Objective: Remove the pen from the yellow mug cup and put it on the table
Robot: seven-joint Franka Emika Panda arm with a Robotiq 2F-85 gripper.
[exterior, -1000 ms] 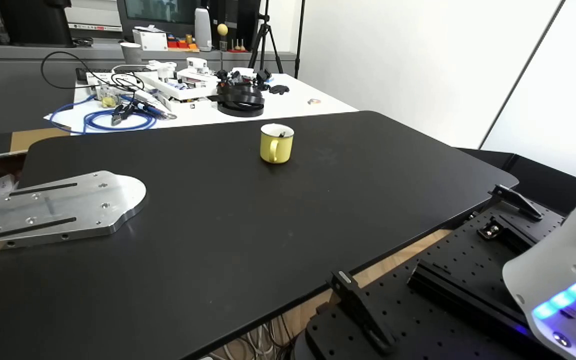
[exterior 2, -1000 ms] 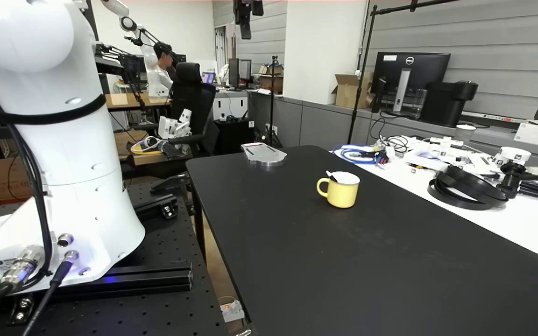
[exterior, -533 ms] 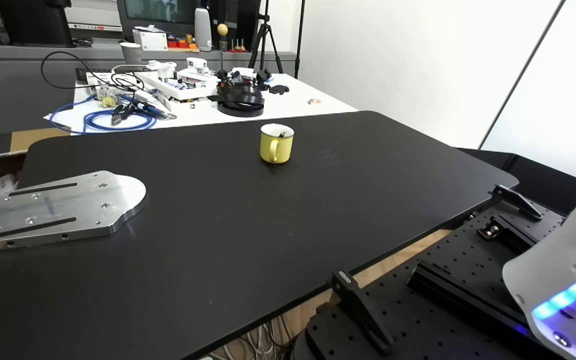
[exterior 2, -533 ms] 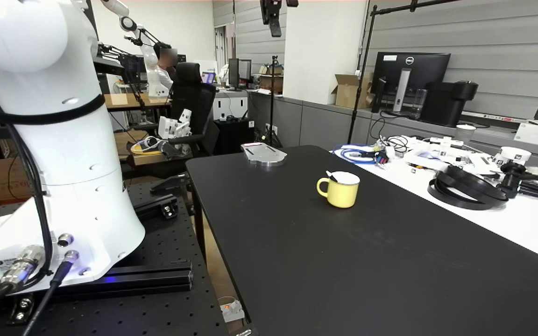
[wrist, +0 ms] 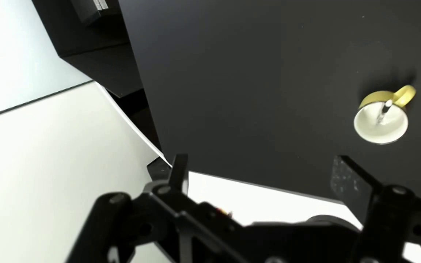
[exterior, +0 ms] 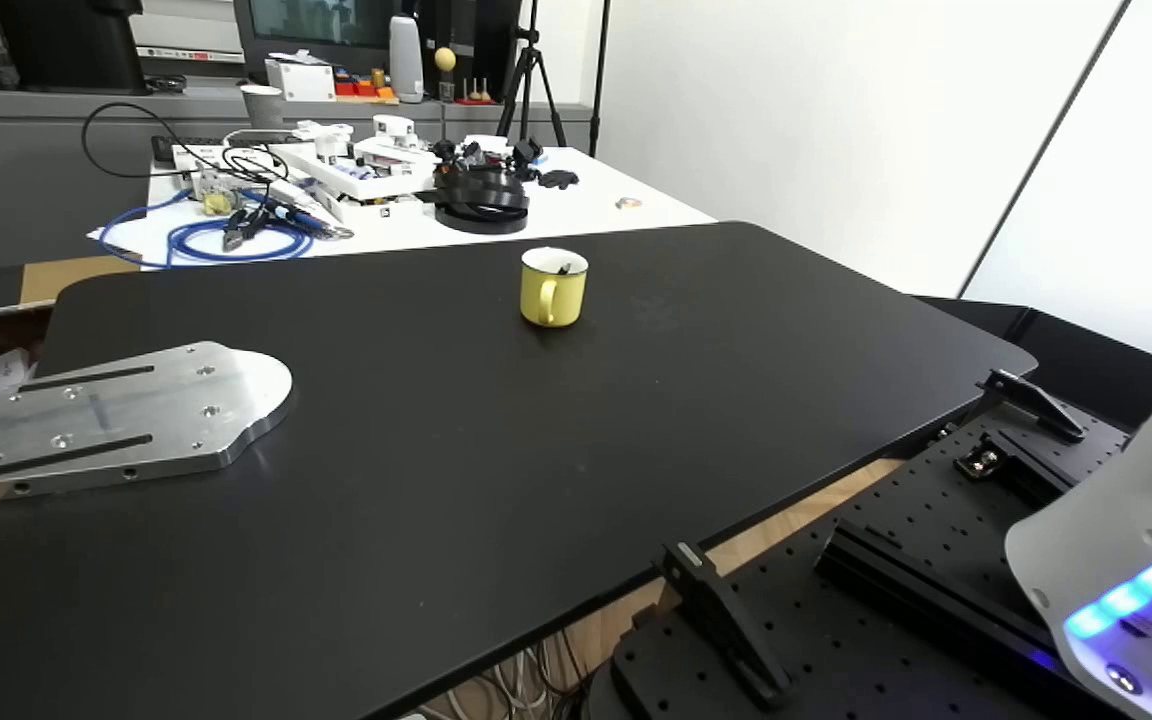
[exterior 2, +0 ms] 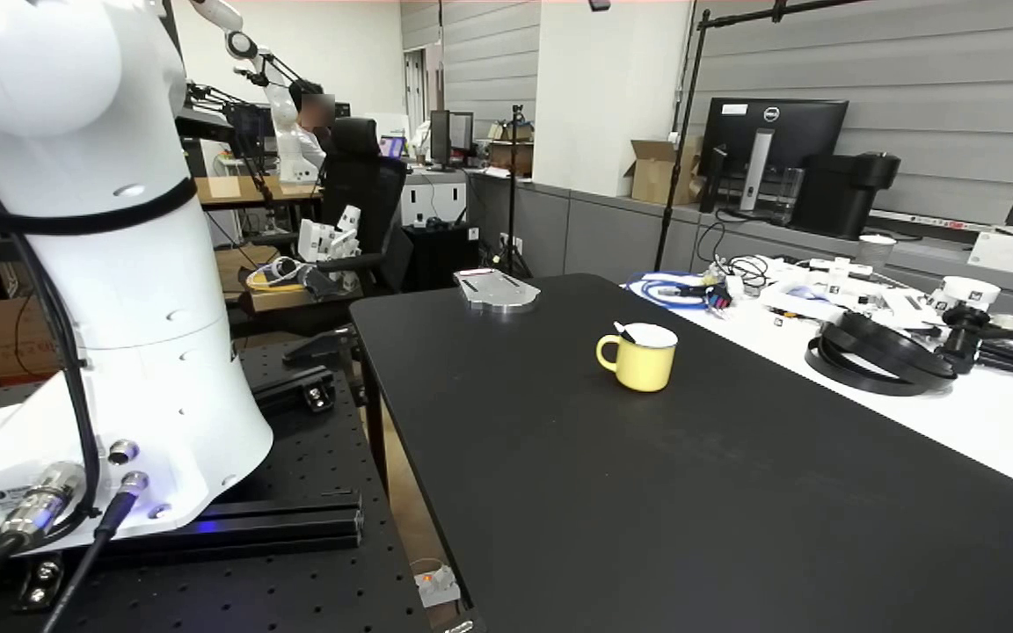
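Table (exterior: 436,480): black top, rounded corners; one long edge runs just beside a white table (exterior: 591,215), the opposite edge faces a perforated black board (exterior: 946,530) across a gap showing floor.

Yellow mug cup (exterior 2: 644,367): one, upright on the table, nearer the white table's side; a wide stretch of tabletop separates it from a metal plate (exterior: 136,410), which lies at another edge and shows partly past it in an exterior view.

Pen (wrist: 386,107): one, inside the mug, tilted, dark with pale end at the rim beside the handle (wrist: 405,95).

Gripper (wrist: 261,160): well apart from the mug; fingers (wrist: 349,186) spread wide, tabletop and white table visible between them.
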